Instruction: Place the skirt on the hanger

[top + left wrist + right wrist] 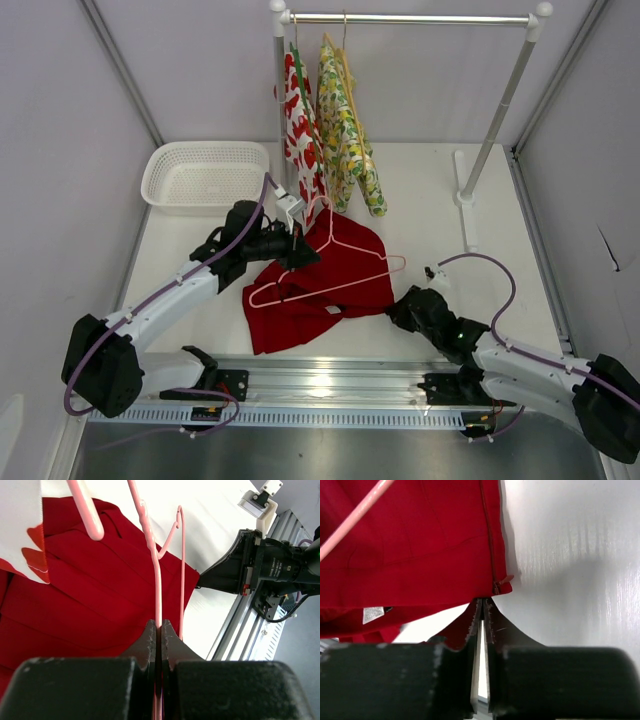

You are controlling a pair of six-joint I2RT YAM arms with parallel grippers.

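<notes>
The red skirt (340,255) lies crumpled on the white table in the middle. The pink wire hanger (340,284) is held up slanted above it, with its hook toward the rack. My left gripper (300,252) is at the skirt's upper left, shut on the hanger's wire (157,580), over the skirt (90,595). My right gripper (393,310) is at the skirt's lower right corner. In the right wrist view its tips (483,600) are pinched together at the edge of the skirt (420,545), and the hanger (355,517) crosses the upper left.
A white basket (205,175) stands at the back left. A clothes rack (410,18) at the back holds a fruit-print garment (303,130) and a yellow-green garment (345,130). The rack's foot (465,195) is at the right. A metal rail (330,385) runs along the near edge.
</notes>
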